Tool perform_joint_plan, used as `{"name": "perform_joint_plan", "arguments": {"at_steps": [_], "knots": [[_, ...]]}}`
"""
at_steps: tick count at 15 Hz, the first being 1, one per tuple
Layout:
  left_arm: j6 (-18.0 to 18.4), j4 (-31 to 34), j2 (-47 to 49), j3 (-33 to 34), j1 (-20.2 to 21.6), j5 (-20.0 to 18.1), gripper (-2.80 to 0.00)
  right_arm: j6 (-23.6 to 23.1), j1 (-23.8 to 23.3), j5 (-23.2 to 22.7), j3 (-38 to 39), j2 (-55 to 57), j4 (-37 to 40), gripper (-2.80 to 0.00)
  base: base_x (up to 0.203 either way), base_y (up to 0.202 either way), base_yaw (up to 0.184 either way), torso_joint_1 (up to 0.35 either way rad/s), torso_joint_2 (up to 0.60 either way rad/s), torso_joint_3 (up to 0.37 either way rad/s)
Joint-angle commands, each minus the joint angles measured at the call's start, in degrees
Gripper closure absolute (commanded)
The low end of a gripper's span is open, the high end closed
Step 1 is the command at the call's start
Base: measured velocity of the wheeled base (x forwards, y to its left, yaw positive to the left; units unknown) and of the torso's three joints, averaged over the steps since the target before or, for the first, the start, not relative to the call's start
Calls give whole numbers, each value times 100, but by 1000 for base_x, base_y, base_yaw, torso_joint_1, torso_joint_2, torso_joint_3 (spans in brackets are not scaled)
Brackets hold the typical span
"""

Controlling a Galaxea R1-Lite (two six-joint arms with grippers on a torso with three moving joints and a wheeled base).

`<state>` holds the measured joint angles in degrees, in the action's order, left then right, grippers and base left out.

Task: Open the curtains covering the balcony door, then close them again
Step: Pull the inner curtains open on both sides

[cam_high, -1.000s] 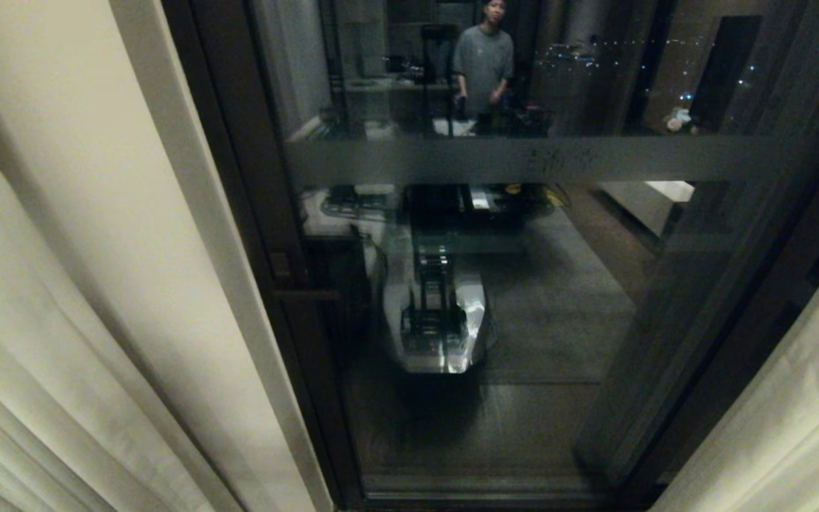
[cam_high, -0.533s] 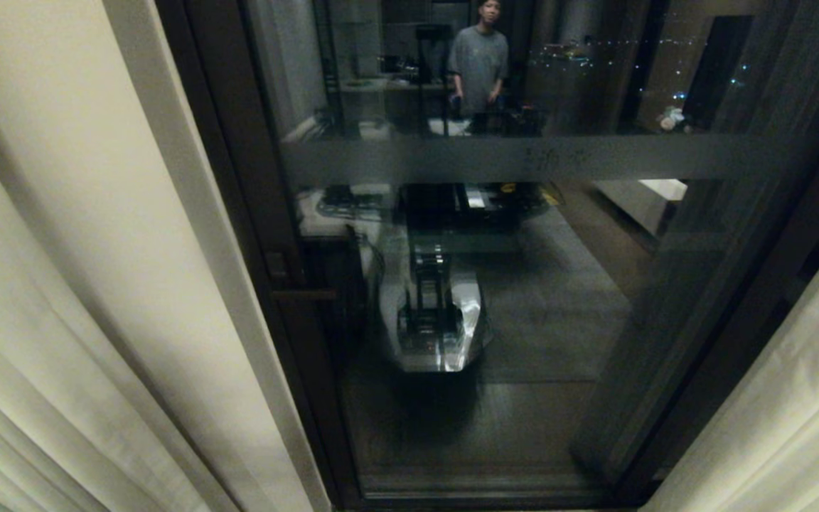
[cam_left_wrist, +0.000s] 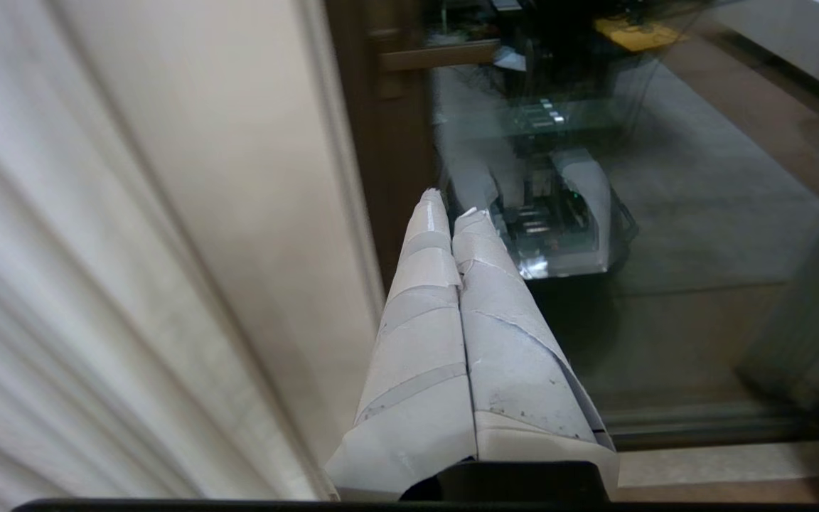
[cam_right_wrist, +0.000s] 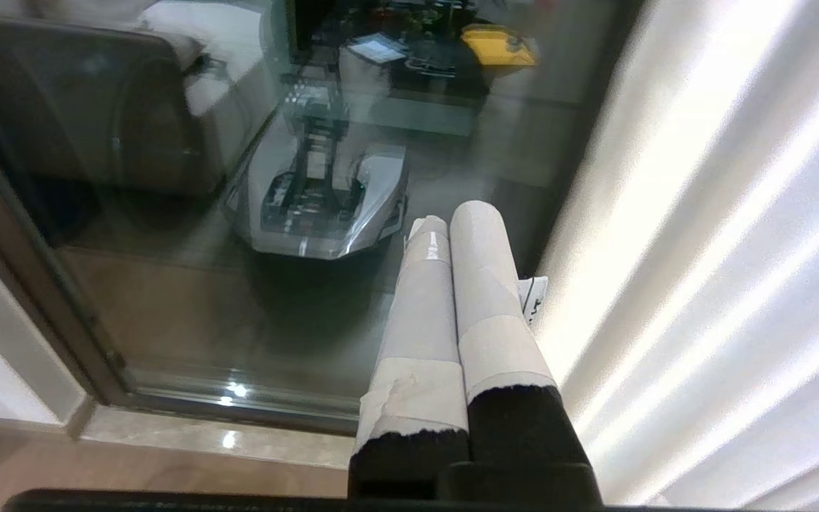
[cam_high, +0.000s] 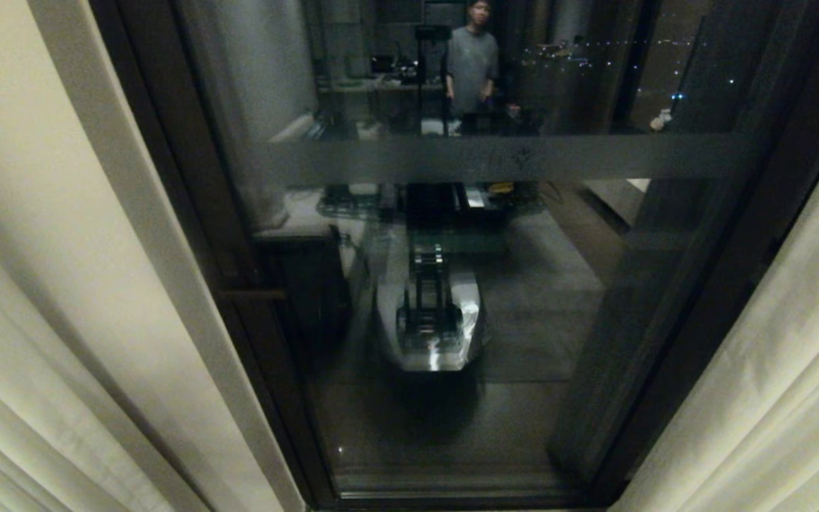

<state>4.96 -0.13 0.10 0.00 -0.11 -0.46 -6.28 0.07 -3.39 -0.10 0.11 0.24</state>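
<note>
Curtains (cam_high: 40, 299) hang parted, one cream pleated panel at nine o'clock in the head view and the other (cam_high: 758, 398) at four o'clock, with the balcony door (cam_high: 495, 299) bare between them. Compared with a second ago the whole view has slid: the dark door frame (cam_high: 168, 213) and the frosted band (cam_high: 509, 160) sit further toward nine o'clock, so the camera has moved, not the fabric. This suggests the opening half is done and the robot is repositioning to close them.

Both arms hang low before the glass. The left gripper (cam_left_wrist: 450, 206), taped fingers pressed together on nothing, sits just beside the left panel (cam_left_wrist: 97, 284); the right gripper (cam_right_wrist: 452, 217), likewise clenched and empty, is near the right panel (cam_right_wrist: 722, 284).

Neither arm shows in the head view. Curtain tops and rail are cut off. The glass mirrors the robot's base (cam_high: 429, 320) and a standing person (cam_high: 472, 60), hiding the balcony beyond.
</note>
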Motion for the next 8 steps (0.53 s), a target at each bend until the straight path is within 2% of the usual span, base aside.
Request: {"name": "perform_joint_plan", "arguments": {"at_steps": [1,8], "knots": [[5,-4,-10,0,2,2,0,-5,1,-4,1,-2,2,0,0,-193,-3,7,0,3],[14,-13,-10,0,2,-6,0,-5,1,-4,1,-2,2,0,0,-189,0,1,2,2]]}}
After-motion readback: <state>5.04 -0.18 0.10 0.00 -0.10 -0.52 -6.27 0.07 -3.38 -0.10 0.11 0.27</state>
